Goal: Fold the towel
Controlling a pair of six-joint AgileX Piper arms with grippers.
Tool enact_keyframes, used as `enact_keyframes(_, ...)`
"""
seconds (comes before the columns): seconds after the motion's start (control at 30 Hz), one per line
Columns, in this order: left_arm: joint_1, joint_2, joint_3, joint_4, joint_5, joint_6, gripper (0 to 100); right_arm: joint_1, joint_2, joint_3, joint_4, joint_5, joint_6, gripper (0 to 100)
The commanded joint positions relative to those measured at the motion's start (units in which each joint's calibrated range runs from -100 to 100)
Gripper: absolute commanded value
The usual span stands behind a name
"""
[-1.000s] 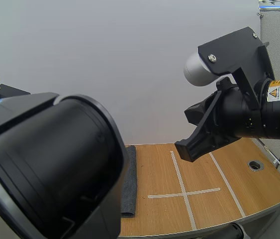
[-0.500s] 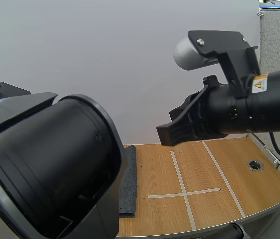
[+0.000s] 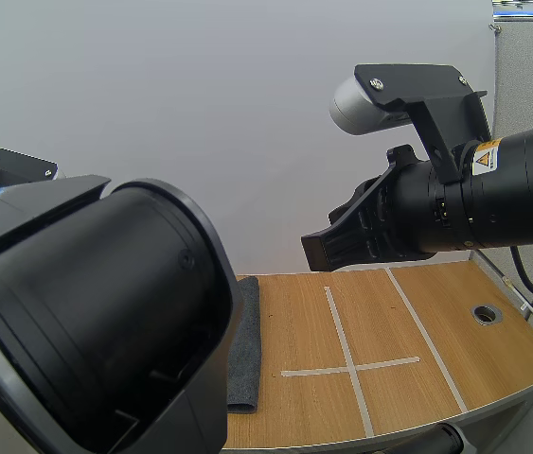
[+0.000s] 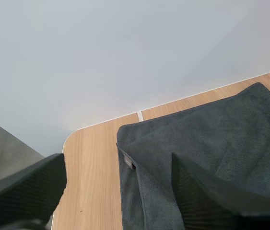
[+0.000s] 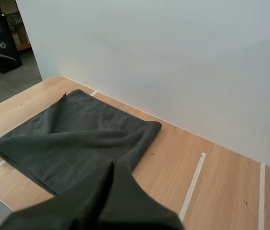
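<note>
The dark towel lies loosely doubled at the left of the worktop (soft, light, likely to sag), probably best pinched at a corner by the left claw, spread empty above it; the right claw is closed on nothing.

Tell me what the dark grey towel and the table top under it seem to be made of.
Dark grey towel: soft cloth, likely microfibre or terry; matte, with a finely ribbed nap and limp, rounded folds.
Light brown table top: wood or, likelier, wood-look laminate; smooth, with a faint sheen and straight, regular grain lines.
</note>
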Motion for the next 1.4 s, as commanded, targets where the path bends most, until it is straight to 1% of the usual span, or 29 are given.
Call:
enact_keyframes(0.0, 0.05, 0.06, -0.37, -1.02, 1.34, 0.58, 100, -0.21, -0.14, 0.23, -0.16, 0.00, 0.19, 0)
enact_keyframes(0.07, -0.05, 0.06, -0.37, -1.15, 1.34, 0.58, 100, -0.21, -0.14, 0.23, -0.16, 0.00, 0.19, 0)
enact_keyframes(0.13, -0.69, 0.52, -0.37, -1.04, 1.34, 0.58, 100, -0.21, -0.14, 0.23, -0.16, 0.00, 0.19, 0)
enact_keyframes(0.17, -1.60, 0.98, -0.37, -1.04, 1.34, 0.58, 100, -0.21, -0.14, 0.23, -0.16, 0.00, 0.19, 0)
enact_keyframes(0.2, -2.07, 1.12, -0.37, -1.04, 1.34, 0.58, 100, -0.21, -0.14, 0.23, -0.16, 0.00, 0.19, 0)
enact_keyframes(0.33, -5.44, 2.65, -0.37, -1.04, 1.34, 0.58, 100, -0.21, -0.14, 0.23, -0.16, 0.00, 0.19, 0)
enact_keyframes(0.47, -9.22, 3.64, -0.37, -1.04, 1.16, 0.58, 100, -0.21, -0.14, 0.23, -0.16, 0.00, 0.19, 0)
enact_keyframes(0.5, -10.65, 3.88, -0.37, -1.04, -0.11, 0.58, 100, -0.21, -0.14, 0.23, -0.16, 0.00, 0.19, 0)
enact_keyframes(0.53, -11.68, 4.18, -0.37, -1.04, -1.39, 0.58, 100, -0.21, -0.14, 0.23, -0.16, 0.00, 0.19, 0)
enact_keyframes(0.6, -14.41, 4.79, -0.37, -1.17, -4.43, 0.58, 100, -0.21, -0.14, 0.23, -0.16, 0.00, 0.19, 0)
enact_keyframes(0.73, -19.23, 5.29, -0.37, -1.06, -8.97, 0.58, 100, -0.21, -0.14, 0.23, -0.16, 0.00, 0.19, 0)
enact_keyframes(0.83, -21.88, 4.51, -0.37, -1.18, -11.28, 0.58, 100, -0.21, -0.14, 0.23, -0.16, 0.00, 0.19, 0)
enact_keyframes(0.93, -23.49, 3.09, -0.37, -1.31, -11.50, 0.58, 100, -0.21, -0.14, 0.23, -0.16, 0.00, 0.19, 0)
enact_keyframes(1.1, -25.06, 0.10, -0.37, -1.31, -11.93, 0.58, 100, -0.21, -0.14, 0.23, -0.16, 0.00, 0.19, 0)
enact_keyframes(1.23, -26.27, -3.50, -0.37, -1.31, -16.09, 0.58, 100, -0.21, -0.14, 0.23, -0.16, 0.00, 0.19, 0)
enact_keyframes(1.37, -27.16, -6.24, -0.37, -1.31, -15.94, 0.58, 100, -0.21, -0.14, 0.23, -0.16, 0.00, 0.19, 0)
